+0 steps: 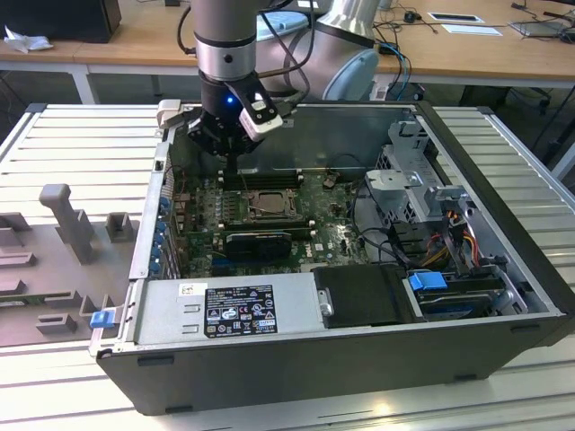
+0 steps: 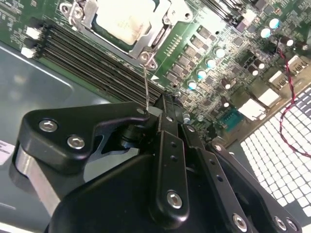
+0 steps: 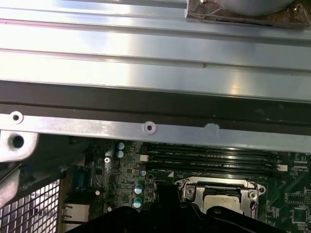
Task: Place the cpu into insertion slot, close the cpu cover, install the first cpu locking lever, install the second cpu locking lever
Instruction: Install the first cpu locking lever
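The cpu [image 2: 121, 19], a pale silver square, lies in its socket on the green motherboard, also seen in the exterior view [image 1: 267, 201] and the first wrist view [image 3: 221, 199]. The cpu cover [image 2: 163, 36], a silvery frame, lies flat around it. A thin wire locking lever [image 2: 146, 87] rises from the socket's corner screw up to my fingertips. My gripper [image 2: 163, 103] is shut, its tips just above the socket's corner with the lever's end against their side. In the exterior view the gripper [image 1: 232, 166] hangs over the socket's far left corner.
Black memory slots [image 2: 87, 63] run beside the socket, close to the case's far wall [image 1: 341, 135]. A black card [image 1: 259, 241] lies in front of the socket. The power supply [image 1: 225, 310] and drive cage [image 1: 413, 180] fill the case's near and right sides.
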You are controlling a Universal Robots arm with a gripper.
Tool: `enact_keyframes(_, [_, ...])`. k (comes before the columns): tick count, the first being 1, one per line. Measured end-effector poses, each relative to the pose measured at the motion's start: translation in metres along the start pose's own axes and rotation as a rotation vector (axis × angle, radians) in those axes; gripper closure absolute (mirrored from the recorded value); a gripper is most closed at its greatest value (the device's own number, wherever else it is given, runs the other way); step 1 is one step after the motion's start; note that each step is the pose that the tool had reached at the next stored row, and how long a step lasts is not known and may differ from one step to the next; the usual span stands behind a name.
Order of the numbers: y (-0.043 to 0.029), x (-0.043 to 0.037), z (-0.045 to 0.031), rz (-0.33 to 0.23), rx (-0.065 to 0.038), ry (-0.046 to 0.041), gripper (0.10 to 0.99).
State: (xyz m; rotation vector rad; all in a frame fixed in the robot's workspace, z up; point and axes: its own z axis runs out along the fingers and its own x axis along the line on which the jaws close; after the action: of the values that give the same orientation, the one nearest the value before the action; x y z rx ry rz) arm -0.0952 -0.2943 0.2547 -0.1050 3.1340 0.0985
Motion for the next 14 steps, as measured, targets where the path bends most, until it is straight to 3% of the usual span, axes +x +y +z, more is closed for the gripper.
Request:
enact_keyframes(6, [-0.0006,-0.0102,0.0000,0.005,0.000,-0.0003,0.980])
enact_keyframes(9, [-0.0014,-0.0270,0.0001,0.007,0.000,-0.0003,0.980])
enact_keyframes(14, [-0.0023,-0.0388,0.0002,0.017,0.000,-0.0007,0.980])
